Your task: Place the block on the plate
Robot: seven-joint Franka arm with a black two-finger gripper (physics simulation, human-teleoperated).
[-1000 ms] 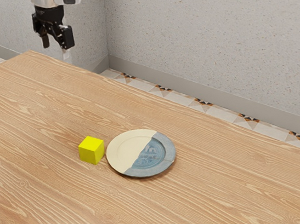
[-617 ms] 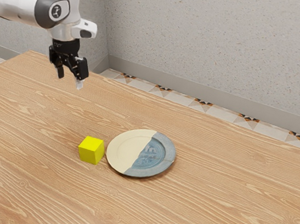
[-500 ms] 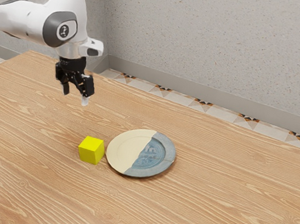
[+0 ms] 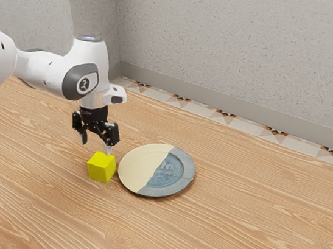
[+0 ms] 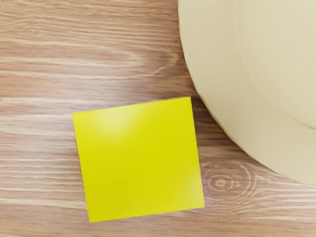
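Observation:
My gripper (image 4: 97, 145) hangs open just above and behind the yellow block (image 4: 101, 167) in the exterior view, its fingers apart with nothing held. The block rests on the table close beside the plate (image 4: 142, 165), on the plate's left there. The plate is round, part cream and part blue-grey, and bears nothing. From the wrist view, the block (image 5: 138, 159) shows its flat top under my hand, and the cream rim of the plate (image 5: 212, 84) curves near one of its corners.
The wooden table (image 4: 234, 219) stretches around the block and plate. Beyond its far edge are a patterned tile floor (image 4: 223, 116) and a speckled wall (image 4: 244, 49).
My gripper has come down from the exterior view's upper left toward the block, fingers still apart. The block and plate have stayed where they were.

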